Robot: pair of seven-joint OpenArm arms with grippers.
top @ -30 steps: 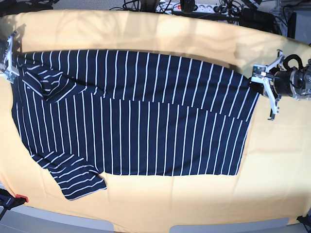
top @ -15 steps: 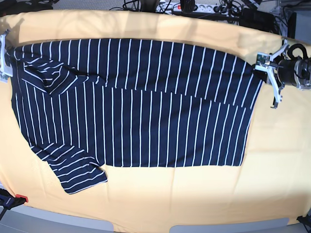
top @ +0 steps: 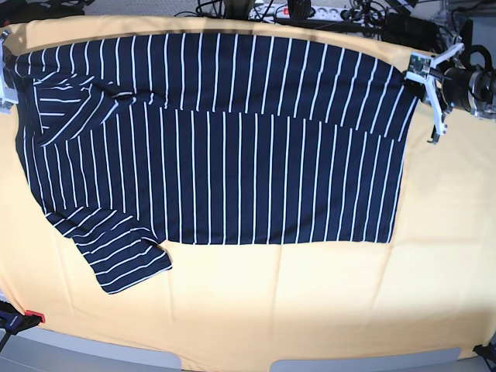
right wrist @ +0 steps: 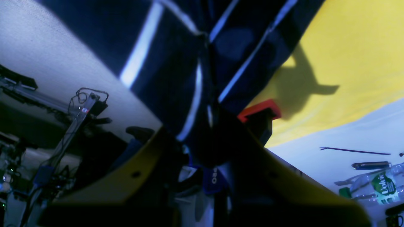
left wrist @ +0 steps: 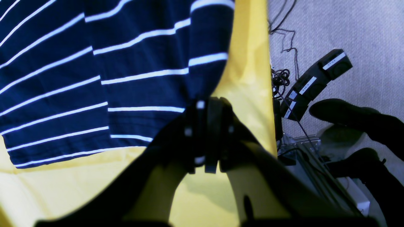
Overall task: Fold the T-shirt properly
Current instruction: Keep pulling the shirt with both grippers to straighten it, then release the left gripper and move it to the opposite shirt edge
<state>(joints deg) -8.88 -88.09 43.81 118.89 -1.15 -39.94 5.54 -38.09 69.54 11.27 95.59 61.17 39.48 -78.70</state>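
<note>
The dark navy T-shirt (top: pixel 232 155) with thin white stripes lies spread across the yellow table, one sleeve sticking out at the front left (top: pixel 124 260). My left gripper (top: pixel 419 77) is at the far right, shut on the shirt's far right corner. In the left wrist view the closed gripper (left wrist: pixel 209 105) pinches the cloth's edge (left wrist: pixel 94 78). My right gripper (top: pixel 6 76) is at the far left edge, mostly out of frame. In the right wrist view it (right wrist: pixel 209 119) is shut on bunched striped cloth (right wrist: pixel 189 47).
The yellow table cover (top: pixel 310 310) stops short of the front edge. Cables and a power strip (top: pixel 310 11) lie beyond the far edge. A red clamp (top: pixel 32 316) sits at the front left corner. Black boxes (left wrist: pixel 315 82) lie on the floor past the table's side.
Both grippers have moved toward the far edge, pulling the shirt's upper edge with them. The shirt now lies farther back and flatter.
</note>
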